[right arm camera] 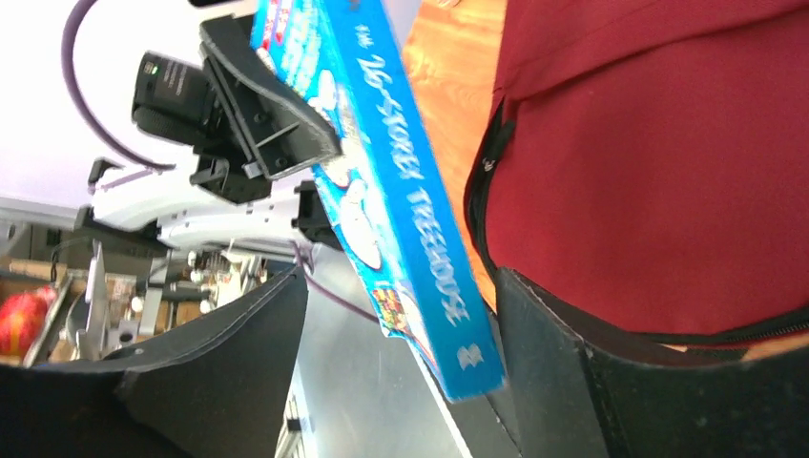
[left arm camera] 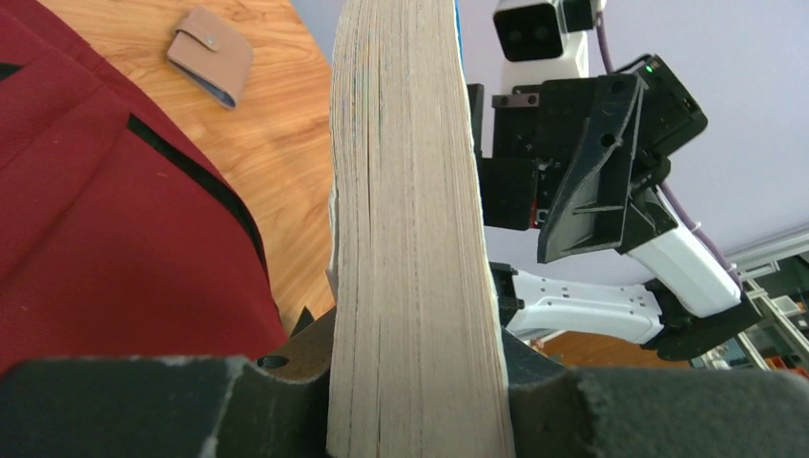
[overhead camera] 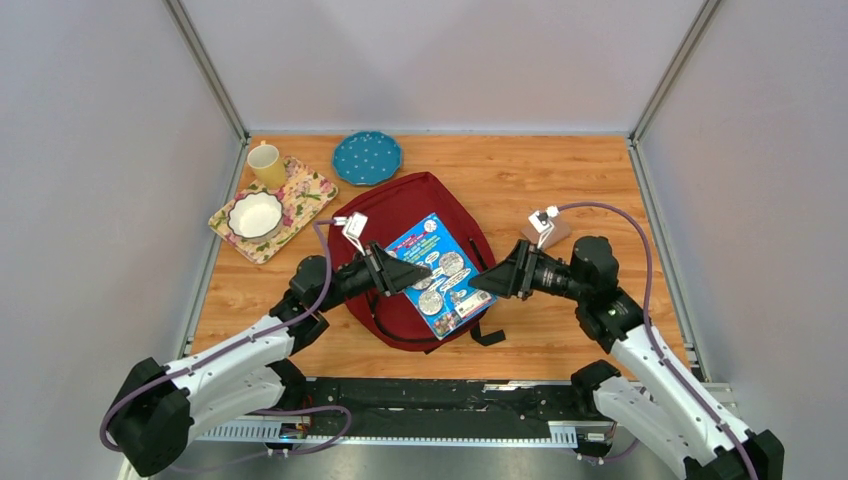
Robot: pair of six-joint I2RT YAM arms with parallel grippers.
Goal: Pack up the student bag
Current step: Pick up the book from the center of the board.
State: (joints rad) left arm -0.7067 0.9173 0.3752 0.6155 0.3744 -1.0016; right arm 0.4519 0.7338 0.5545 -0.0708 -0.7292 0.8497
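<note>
The student bag (overhead camera: 398, 205), a dark red backpack with black zippers, lies flat mid-table. A thick blue paperback book (overhead camera: 440, 275) is held tilted above it. My left gripper (overhead camera: 412, 270) is shut on the book's page edge; in the left wrist view the pages (left arm camera: 410, 239) fill the gap between both pads, with the bag (left arm camera: 95, 210) to the left. My right gripper (overhead camera: 482, 283) is open at the book's opposite side. In the right wrist view the blue spine (right arm camera: 410, 191) hangs between the wide jaws, near the right-hand finger (right arm camera: 553, 372), with the bag (right arm camera: 649, 162) behind.
A floral tray (overhead camera: 305, 190) with a white bowl (overhead camera: 255, 214) sits at the back left, next to a yellow mug (overhead camera: 266, 164). A teal dotted plate (overhead camera: 367, 157) lies behind the bag. A tan wallet (overhead camera: 552, 232) lies at the right, also in the left wrist view (left arm camera: 210, 54).
</note>
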